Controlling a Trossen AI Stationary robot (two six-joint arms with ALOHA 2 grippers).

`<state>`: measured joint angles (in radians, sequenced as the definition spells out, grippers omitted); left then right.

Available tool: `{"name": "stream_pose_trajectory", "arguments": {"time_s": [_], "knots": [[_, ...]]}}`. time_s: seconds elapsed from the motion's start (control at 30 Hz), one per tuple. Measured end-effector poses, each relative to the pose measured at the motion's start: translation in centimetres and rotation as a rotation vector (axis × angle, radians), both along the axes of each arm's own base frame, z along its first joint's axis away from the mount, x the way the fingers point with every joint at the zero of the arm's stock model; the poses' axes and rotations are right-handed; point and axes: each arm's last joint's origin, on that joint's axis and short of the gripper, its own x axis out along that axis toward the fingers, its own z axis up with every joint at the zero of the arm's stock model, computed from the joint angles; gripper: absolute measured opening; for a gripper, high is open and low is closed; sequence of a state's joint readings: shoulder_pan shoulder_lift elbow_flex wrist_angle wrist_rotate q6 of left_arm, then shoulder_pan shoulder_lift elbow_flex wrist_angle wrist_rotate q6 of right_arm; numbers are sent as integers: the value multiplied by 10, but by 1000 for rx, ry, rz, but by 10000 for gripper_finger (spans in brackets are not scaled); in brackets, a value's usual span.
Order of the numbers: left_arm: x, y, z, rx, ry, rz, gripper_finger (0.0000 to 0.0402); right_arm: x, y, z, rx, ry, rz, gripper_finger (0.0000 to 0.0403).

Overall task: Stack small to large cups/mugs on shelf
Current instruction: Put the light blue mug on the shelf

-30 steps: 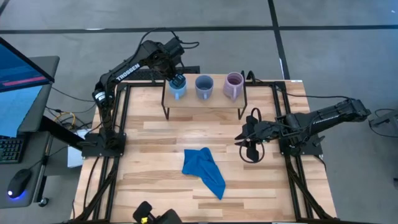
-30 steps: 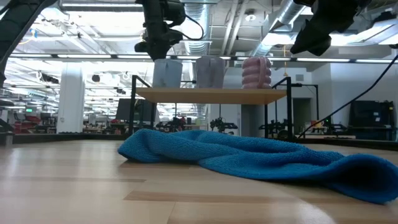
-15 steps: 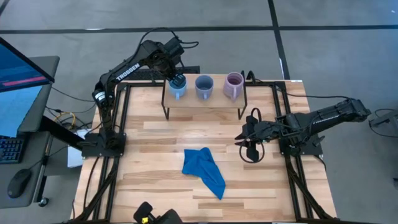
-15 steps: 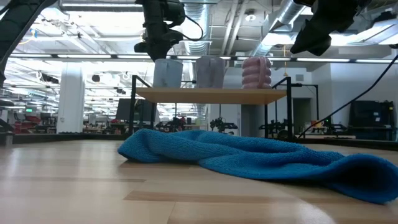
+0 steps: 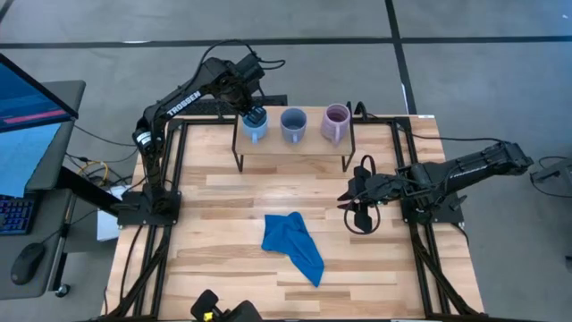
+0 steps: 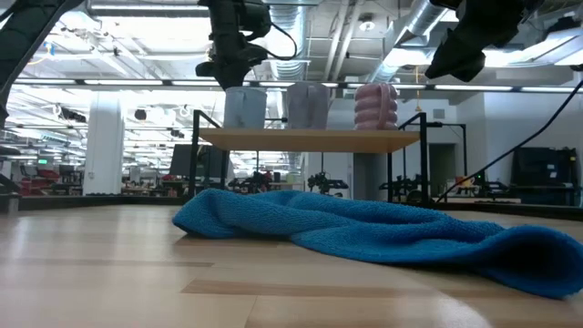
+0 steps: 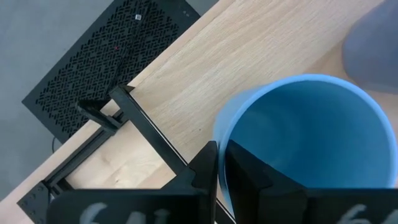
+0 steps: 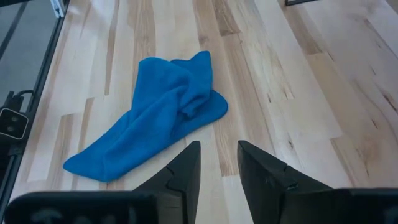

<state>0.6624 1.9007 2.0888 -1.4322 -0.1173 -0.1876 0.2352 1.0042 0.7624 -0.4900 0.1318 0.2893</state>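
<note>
On the shelf at the table's far edge stand three mugs in a row. The left gripper pinches the bright blue mug's rim at the left end; I judge it should part slowly and rise straight. The right gripper, fingers spread, waits near the cloth.

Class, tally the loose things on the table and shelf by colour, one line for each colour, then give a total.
Bright light blue mug: 1
Grey-blue mug: 1
Pale purple mug: 1
Blue cloth: 1
Total: 4
</note>
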Motion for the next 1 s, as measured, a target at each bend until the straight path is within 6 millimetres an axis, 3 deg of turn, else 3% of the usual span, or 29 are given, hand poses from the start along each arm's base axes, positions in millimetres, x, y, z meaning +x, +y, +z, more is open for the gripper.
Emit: {"name": "stream_pose_trajectory", "arguments": {"time_s": [0.3,0.7,1.0], "knots": [[-2,1,0,28,34,16,24,0,0,0,0,0,0,128],[-1,0,0,33,46,-11,105,0,0,0,0,0,0,128],[3,0,1,63,27,-54,114,0,0,0,0,0,0,128]]}}
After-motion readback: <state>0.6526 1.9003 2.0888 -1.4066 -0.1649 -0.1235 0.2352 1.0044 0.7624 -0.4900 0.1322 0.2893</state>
